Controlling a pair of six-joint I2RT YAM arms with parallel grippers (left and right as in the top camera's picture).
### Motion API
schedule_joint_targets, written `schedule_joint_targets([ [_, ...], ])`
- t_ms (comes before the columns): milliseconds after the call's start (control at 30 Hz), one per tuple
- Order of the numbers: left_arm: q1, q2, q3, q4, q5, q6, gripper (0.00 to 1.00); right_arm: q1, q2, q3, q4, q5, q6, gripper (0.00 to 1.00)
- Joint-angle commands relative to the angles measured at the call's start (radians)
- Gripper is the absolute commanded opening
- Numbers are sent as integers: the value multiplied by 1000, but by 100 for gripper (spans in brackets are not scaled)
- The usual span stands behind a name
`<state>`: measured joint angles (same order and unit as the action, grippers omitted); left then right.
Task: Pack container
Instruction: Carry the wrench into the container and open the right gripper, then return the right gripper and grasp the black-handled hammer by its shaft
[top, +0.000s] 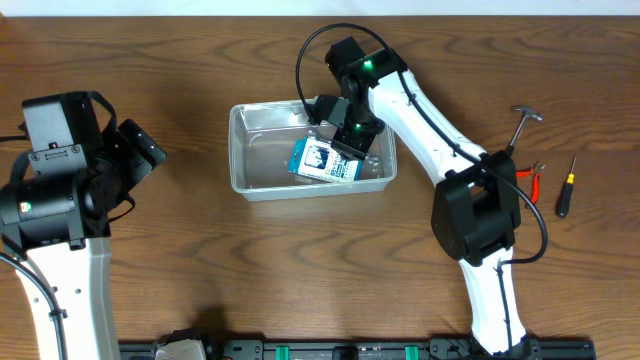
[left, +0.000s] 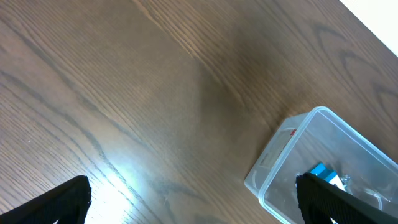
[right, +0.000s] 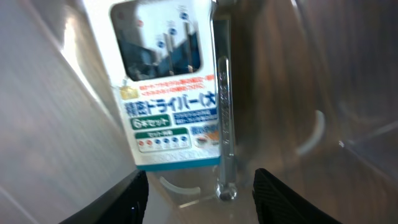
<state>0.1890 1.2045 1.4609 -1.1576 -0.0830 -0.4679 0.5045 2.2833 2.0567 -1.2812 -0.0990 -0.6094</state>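
- Over the container, the right gripper hangs low inside the clear walls. Its two dark fingers are spread apart and pinch nothing.
- Just below that gap, on the container's floor, lies a carded precision-screwdriver set, a blue-and-white pack with Japanese print.
- Alongside the card, and touching or overlapping its edge, lies a chrome bar that looks like a wrench. Its rounded end points toward the gap between the fingers.
- Seen from overhead, the card sits tilted across the middle of the container, and the end nearer the left arm is bare.
- Well apart from the container, on the right arm's side, three tools wait on the wooden table: a hammer, red-handled pliers and a small screwdriver.
- On the container's opposite side, the left gripper hovers above bare wood with its fingers spread wide, holding nothing.
- By my reading, the step in hand is a drop-off into the container. Packing is part done, with three tools outside.
- The next move likely calls for lifting the right gripper straight up clear of the rim. It would then reach away from the container for the nearest loose tool, probably the hammer or the pliers.
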Motion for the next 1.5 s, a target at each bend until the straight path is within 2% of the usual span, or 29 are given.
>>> schedule_joint_targets([
  [0,4,4,-2,-5,-15,-1,98,-18,-91,58,10,106,82,58],
  [133,4,4,-2,-5,-15,-2,98,-103,-209,79,120,330,359,62],
  [233,4,4,-2,-5,-15,-2,98,-208,-267,79,156,360,579,77],
  [367,4,4,-2,-4,-15,-2,98,-383,-275,78,119,357,906,73],
  [400,4,4,-2,-4,-15,-2,98,-423,-268,76,94,356,983,68],
  [467,4,4,-2,-5,-15,-2,98,-507,-248,74,35,348,1107,65],
  [533,4,4,-2,-5,-15,-2,98,-573,-222,74,6,314,1129,75],
  [633,4,4,-2,-5,-15,-2,98,-656,-183,74,-11,251,1128,99],
  [667,4,4,-2,-5,-15,-2,98,-696,-159,73,-8,216,1128,99],
  [800,4,4,-2,-5,-15,-2,98,-744,-110,73,-1,180,1125,73],
  [833,4,4,-2,-5,-15,-2,98,-750,-98,73,6,178,1125,73],
  [900,4,4,-2,-5,-15,-2,98,-761,-70,73,16,179,1125,79],
  [1067,4,4,-2,-5,-15,-2,98,-769,8,73,17,177,1124,84],
  [1467,4,4,-2,-4,-15,-2,98,-769,182,73,25,167,1019,84],
])
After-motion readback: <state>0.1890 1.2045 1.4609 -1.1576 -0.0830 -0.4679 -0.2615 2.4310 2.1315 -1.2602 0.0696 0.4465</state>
